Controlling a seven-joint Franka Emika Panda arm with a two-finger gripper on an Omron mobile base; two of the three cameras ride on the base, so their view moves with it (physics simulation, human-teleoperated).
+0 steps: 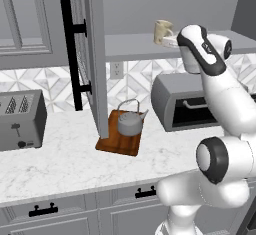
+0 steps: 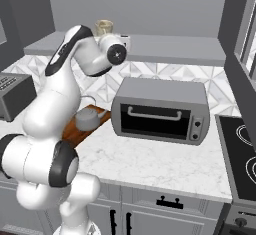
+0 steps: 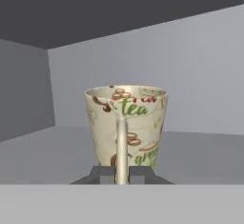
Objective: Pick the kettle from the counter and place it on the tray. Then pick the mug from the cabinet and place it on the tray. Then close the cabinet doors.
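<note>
The small cream ceramic mug (image 3: 126, 125) is standing upright on the grey upper cabinet's shelf (image 1: 135, 45), its thin side handle pinched between the two-finger gripper (image 3: 122, 174)'s closed tips. It is probably light, rigid, glazed-slippery and chippable, so that handle is serving as the grip point. Its printed side is reading "tea" in green.
</note>
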